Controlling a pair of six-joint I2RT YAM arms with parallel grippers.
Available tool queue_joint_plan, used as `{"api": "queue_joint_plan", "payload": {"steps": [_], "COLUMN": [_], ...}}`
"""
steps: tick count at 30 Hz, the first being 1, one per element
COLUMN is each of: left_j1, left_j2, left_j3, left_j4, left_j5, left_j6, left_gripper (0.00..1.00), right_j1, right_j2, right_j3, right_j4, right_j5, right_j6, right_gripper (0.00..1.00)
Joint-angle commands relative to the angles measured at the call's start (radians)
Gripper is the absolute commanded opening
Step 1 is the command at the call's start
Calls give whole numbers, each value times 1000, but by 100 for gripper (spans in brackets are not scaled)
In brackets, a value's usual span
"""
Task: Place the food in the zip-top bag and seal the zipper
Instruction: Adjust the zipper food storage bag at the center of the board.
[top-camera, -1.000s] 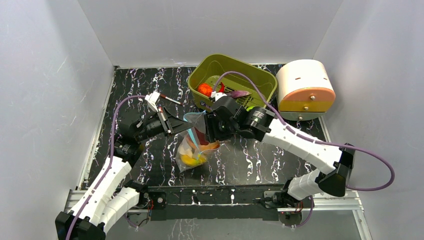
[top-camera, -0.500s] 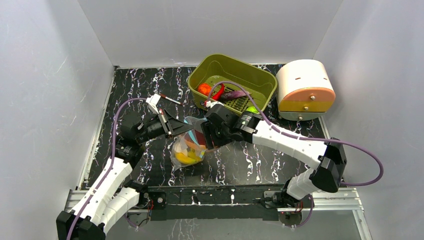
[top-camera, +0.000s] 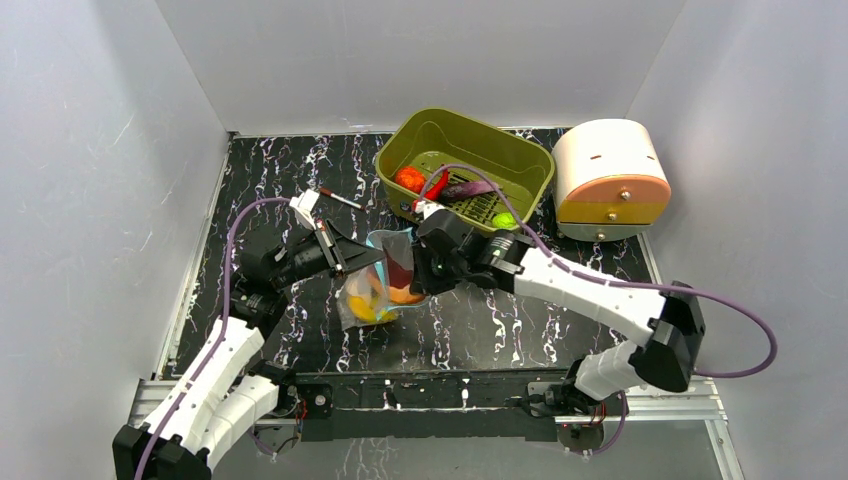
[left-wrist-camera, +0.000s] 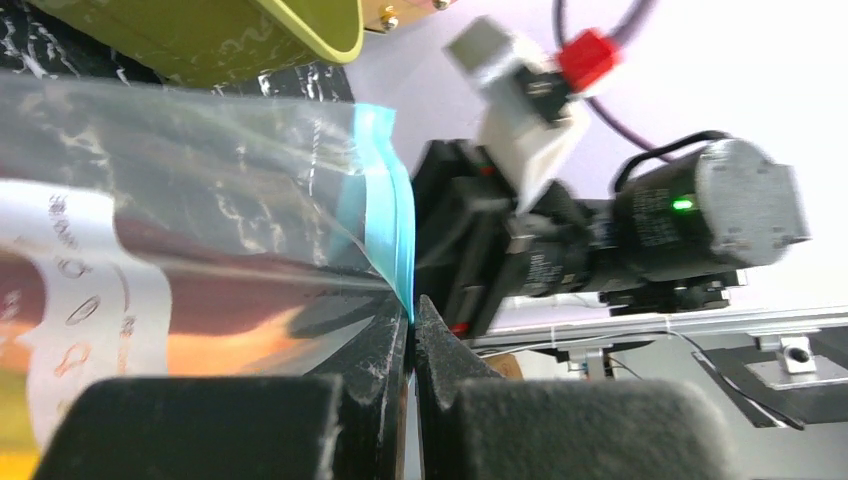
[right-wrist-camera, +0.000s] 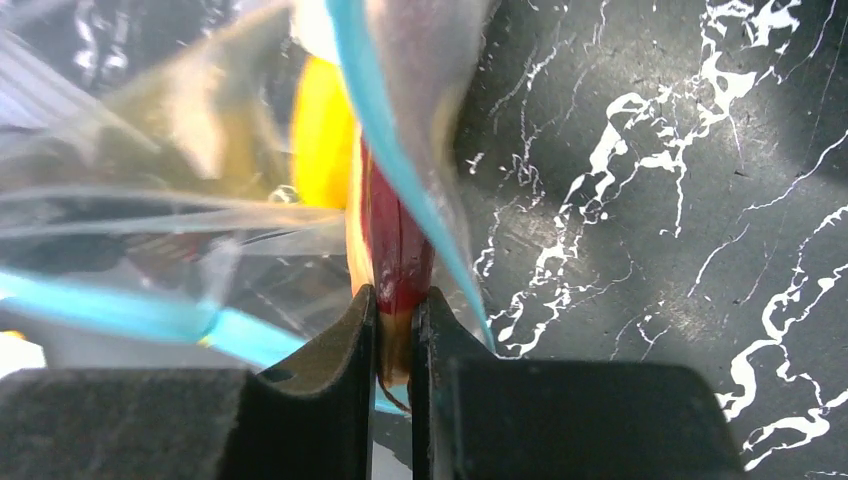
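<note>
Mid-frame in the top view, the left gripper (left-wrist-camera: 410, 318) pinches the teal zipper (left-wrist-camera: 385, 215) of the zip-top bag (left-wrist-camera: 200, 190). The right gripper (right-wrist-camera: 395, 325) clamps the bag film in front of a dark red, orange-edged food piece (right-wrist-camera: 397, 250) beside the banana (right-wrist-camera: 320, 160).

Top view: bright, even, diffuse light from overhead. White walls (top-camera: 100, 150) read pale grey, no hot spots. Shadows faint and soft on the dark counter (top-camera: 270, 180). Sharp throughout, w/ slight wide-angle bend at the edges.

Left wrist view: left jaws are dark, blurred blocks at the bottom. Zip-top bag (left-wrist-camera: 200, 200) film carries pale glare streaks. Bkgd blown out to white.

Right wrist view: bag v. close, smeared out of focus. Food (right-wrist-camera: 395, 250) soft. Counter veining crisp on the right. Right jaws dark, fuzzy.
</note>
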Motion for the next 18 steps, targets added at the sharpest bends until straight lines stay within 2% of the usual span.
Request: {"api": "queue_joint_plan", "payload": {"steps": [1,5,11,14,18], "left_j1": [4,3,4,4,4], "left_j2": [-34,-47,-42,-47,-54], "left_j3": [48,45,-35,-85,-98], "left_j4": [-94,-121,57,133,138], "left_j5": [-21,-40,-26,-38,-43], "left_j6": [96,113,-58,-132,-162], "left_gripper": [0,0,0,0,0], "right_j1": [2,1,17,62,130], "right_j2": [-154,-239,-291,-256,-162], "right_j3": [-11,-58,-170,-176,-122], "right_j4": [123,164,320,383,387], "right_j5": [49,126,210,314,494], "right_j6": [79,123,177,215,233], "right_gripper": [0,0,0,0,0]}}
